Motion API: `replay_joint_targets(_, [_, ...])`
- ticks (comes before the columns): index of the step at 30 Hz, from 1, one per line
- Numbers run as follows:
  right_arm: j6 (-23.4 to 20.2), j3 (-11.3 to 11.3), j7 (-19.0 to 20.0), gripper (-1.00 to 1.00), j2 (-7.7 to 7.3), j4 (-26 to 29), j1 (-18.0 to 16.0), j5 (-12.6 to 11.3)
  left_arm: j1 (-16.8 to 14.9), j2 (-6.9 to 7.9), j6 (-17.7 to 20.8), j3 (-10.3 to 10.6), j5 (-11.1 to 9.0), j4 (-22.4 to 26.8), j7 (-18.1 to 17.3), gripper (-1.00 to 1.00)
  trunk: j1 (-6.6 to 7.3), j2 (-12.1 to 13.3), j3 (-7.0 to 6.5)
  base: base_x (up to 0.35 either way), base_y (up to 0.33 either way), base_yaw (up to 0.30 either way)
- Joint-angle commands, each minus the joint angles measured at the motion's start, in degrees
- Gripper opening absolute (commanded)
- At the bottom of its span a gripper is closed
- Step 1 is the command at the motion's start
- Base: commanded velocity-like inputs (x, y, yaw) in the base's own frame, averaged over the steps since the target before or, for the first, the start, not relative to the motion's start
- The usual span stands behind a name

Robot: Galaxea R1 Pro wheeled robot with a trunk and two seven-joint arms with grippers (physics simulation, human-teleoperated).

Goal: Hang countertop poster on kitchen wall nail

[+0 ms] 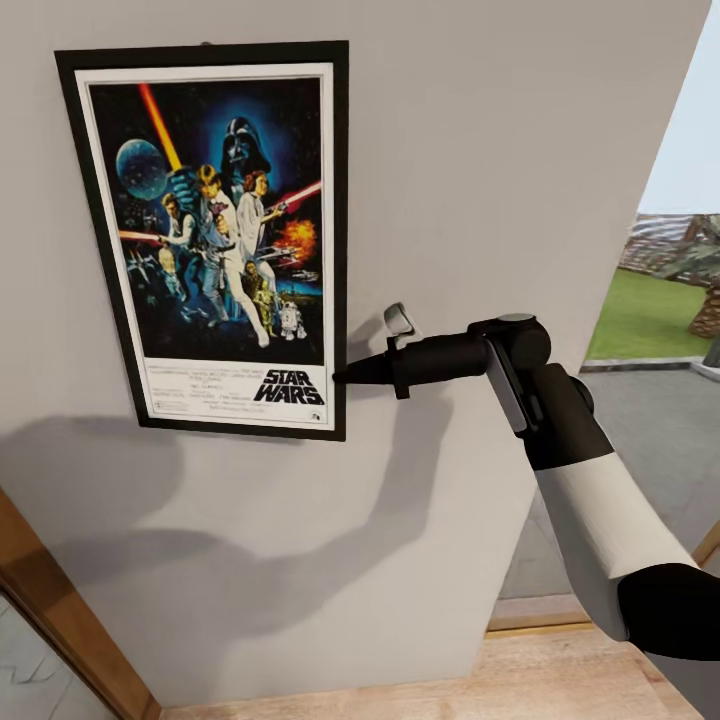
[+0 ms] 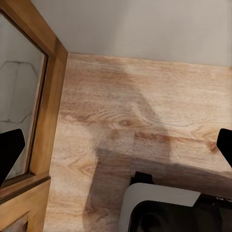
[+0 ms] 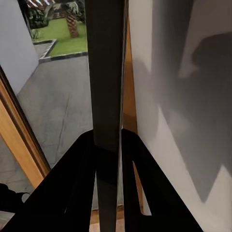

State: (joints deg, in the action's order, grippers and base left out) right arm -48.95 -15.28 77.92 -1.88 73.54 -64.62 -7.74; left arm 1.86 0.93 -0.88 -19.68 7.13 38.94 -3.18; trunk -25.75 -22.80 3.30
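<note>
The Star Wars poster (image 1: 215,230) stands upright and flat against the light-grey wall (image 1: 500,150). A tiny dark wall nail (image 1: 207,43) peeks out at the middle of its top edge. My right gripper (image 1: 345,377) reaches in from the right and is shut on the poster's right frame edge near the bottom. In the right wrist view the dark frame edge (image 3: 105,72) runs between the two black fingers (image 3: 79,183). My left gripper (image 2: 116,150) hangs open over the wooden floor (image 2: 135,106), its fingertips (image 2: 9,150) far apart and holding nothing. The kitchen countertop is out of view.
A wooden door frame (image 1: 60,620) with a glass pane (image 2: 19,111) stands at the lower left. To the right of the wall an opening shows paving and a lawn (image 1: 650,310). My own base (image 2: 164,208) sits low on the wood floor (image 1: 480,690).
</note>
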Motion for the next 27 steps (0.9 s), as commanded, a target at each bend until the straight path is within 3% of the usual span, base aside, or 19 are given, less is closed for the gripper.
replay_joint_targets(1, [-0.6,-0.1,0.1,-1.0,-0.05,0.0,-0.1,-0.4,0.0,-0.05,-0.1,-0.3,0.6,0.1,-0.3,1.0,-0.04,-0.1,0.12,0.001,0.0,0.0])
replay_joint_targets(27, [-0.5,0.0,-0.4,-1.0,-0.14,0.0,0.2,-0.3,0.0,0.11,-0.2,-0.2,0.6,0.1,-0.2,1.0,-0.04,-0.1,0.12,0.001,0.0,0.0])
